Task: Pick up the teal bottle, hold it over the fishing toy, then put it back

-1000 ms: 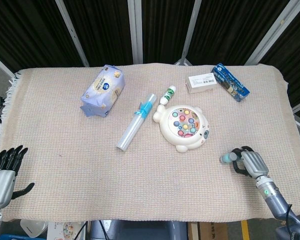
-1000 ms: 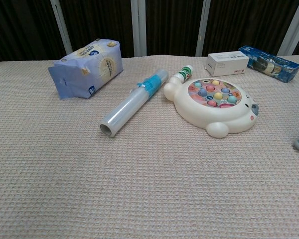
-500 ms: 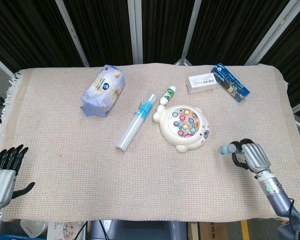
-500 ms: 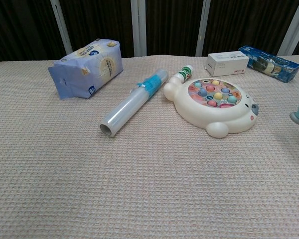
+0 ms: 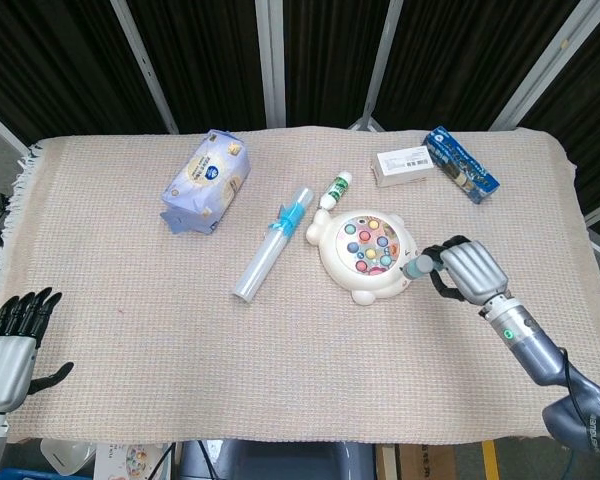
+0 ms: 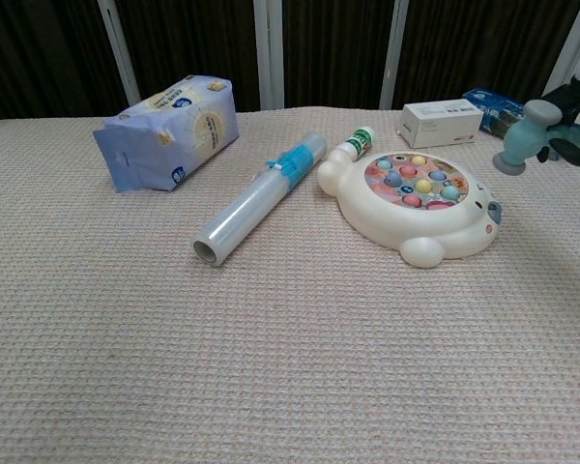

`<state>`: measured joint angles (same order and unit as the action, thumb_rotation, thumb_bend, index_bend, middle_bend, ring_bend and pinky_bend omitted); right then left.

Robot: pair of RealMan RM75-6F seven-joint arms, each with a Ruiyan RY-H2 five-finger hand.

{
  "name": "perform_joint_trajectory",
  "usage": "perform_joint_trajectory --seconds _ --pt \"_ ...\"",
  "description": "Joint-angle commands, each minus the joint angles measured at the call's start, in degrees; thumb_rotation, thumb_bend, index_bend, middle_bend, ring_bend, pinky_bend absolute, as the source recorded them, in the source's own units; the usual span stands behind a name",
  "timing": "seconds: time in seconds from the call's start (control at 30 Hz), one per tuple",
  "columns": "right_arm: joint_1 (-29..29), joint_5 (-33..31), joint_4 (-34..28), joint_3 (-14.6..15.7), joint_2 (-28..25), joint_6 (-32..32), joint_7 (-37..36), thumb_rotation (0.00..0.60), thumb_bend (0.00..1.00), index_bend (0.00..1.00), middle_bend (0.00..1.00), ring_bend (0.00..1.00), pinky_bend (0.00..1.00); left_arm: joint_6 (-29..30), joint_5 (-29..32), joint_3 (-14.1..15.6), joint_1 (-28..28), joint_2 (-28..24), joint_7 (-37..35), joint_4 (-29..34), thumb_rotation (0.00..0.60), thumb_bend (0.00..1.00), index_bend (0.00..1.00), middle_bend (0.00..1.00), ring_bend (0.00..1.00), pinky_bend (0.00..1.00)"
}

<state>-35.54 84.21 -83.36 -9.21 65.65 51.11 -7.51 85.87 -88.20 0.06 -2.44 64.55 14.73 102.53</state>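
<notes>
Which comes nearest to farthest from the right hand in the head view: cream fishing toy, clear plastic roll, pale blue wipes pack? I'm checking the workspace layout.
1. Cream fishing toy: just left of the right hand, which holds the teal bottle at the toy's edge.
2. Clear plastic roll: mid-table, beyond the toy.
3. Pale blue wipes pack: far back left.

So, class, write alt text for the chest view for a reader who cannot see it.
At the right edge, the right hand holds a teal bottle in the air beside a white fishing toy. A clear roll and a blue packet lie to the left on the woven cloth.
</notes>
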Motion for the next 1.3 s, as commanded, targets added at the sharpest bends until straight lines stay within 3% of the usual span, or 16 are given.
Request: perform_joint_trajectory --seconds 0.03,0.23,0.47,1.07,1.3 --pt "-5.4 -5.8 -3.0 -2.5 -2.4 -7.8 6.0 0.6 0.65 0.88 0.73 0.52 0.31 -0.2 0.3 -0.1 -0.1 0.0 0.0 -0.1 0.6 0.16 0.0 0.0 0.0 0.0" --pt "-11.5 -14.9 -1.8 -2.9 -1.3 -16.7 15.3 0.6 0.65 0.88 0.73 0.52 0.31 -1.0 1.2 -0.3 -0.5 0.2 -0.1 -0.3 0.6 0.16 0.0 0.0 0.0 0.0" --pt "-16.7 -24.7 0.2 -1.6 0.3 -20.6 23.0 0.6 0.65 0.89 0.74 0.53 0.31 -1.8 2.4 -0.6 -0.8 0.3 -0.1 -0.5 0.6 0.16 0.0 0.0 0.0 0.0" --pt "-23.8 -40.4 4.0 6.6 5.3 -20.4 33.3 0.6 0.65 0.9 0.75 0.53 0.31 -3.9 4.3 -1.1 -2.1 1.0 -1.1 -1.8 0.6 0.16 0.0 0.0 0.0 0.0" --pt "-24.8 -42.9 1.6 7.7 4.1 -17.7 34.4 0.6 0.65 0.91 0.75 0.54 0.31 -3.9 4.2 -1.1 -2.2 1.1 -1.6 -2.3 0.6 0.16 0.0 0.0 0.0 0.0"
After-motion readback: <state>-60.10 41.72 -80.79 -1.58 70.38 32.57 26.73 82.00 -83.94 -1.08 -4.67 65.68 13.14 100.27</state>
